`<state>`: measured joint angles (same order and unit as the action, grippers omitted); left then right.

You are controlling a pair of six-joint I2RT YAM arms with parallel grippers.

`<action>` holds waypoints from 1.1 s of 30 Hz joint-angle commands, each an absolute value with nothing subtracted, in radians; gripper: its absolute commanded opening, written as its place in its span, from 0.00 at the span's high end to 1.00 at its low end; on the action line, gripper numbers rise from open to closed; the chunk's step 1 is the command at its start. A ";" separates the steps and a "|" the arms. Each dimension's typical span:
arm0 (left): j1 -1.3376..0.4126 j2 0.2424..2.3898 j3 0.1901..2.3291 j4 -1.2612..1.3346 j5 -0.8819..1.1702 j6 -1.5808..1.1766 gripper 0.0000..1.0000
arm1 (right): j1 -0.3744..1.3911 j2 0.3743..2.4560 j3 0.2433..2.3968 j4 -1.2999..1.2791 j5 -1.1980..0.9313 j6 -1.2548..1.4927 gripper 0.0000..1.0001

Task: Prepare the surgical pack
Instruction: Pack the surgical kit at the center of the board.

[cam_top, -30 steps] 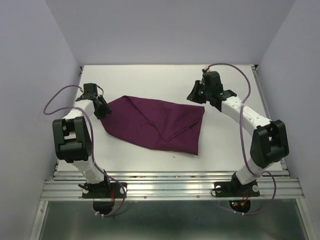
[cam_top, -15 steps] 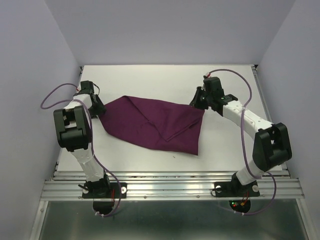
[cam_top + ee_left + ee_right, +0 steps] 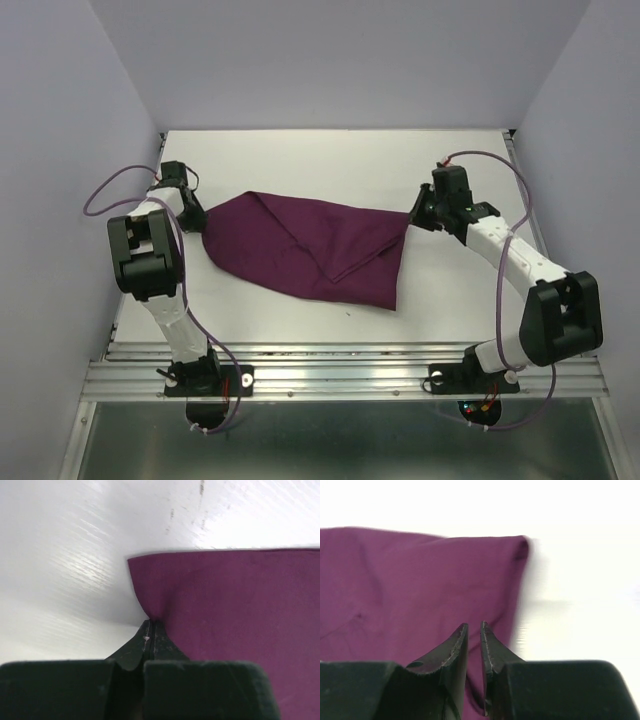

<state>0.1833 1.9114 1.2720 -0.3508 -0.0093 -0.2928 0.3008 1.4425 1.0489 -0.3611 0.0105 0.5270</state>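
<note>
Purple cloth [image 3: 300,245] lies folded on the white table [image 3: 450,290], left corner pinched in my closed left gripper [image 3: 151,622], while my right gripper [image 3: 474,626] hovers barely parted, seemingly empty, so pulling could drag it lopsided.

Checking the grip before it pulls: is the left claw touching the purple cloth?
Touching. The left wrist view shows the left claw shut on the purple cloth, whose edge puckers into the fingertips.

Pale lavender walls [image 3: 340,60] enclose a white table [image 3: 300,160] on 3 sides; metal rails [image 3: 340,378] front it.
</note>
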 commanded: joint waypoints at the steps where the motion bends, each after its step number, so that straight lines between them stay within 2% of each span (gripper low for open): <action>1: 0.187 1.873 1.269 -0.365 0.107 -0.275 1.00 | 0.224 1.393 0.994 -0.382 0.054 0.518 0.78; 7: 0.163 1.723 1.267 -0.373 0.228 -0.232 1.00 | 0.192 1.396 0.907 -0.390 0.055 0.522 0.79; 11: 0.097 1.626 1.272 -0.379 0.411 -0.186 1.00 | 0.192 1.440 0.859 -0.377 0.009 0.515 0.84; 16: -0.078 1.522 1.339 -0.393 0.463 -0.212 1.00 | 0.296 1.492 0.831 -0.319 -0.005 0.540 0.85; 22: -0.190 1.448 1.393 -0.373 0.494 -0.285 1.00 | 0.362 1.597 0.824 -0.223 -0.044 0.609 0.86; 33: -0.396 1.374 1.457 -0.259 0.523 -0.440 1.00 | 0.486 1.716 0.988 -0.186 -0.057 0.658 0.87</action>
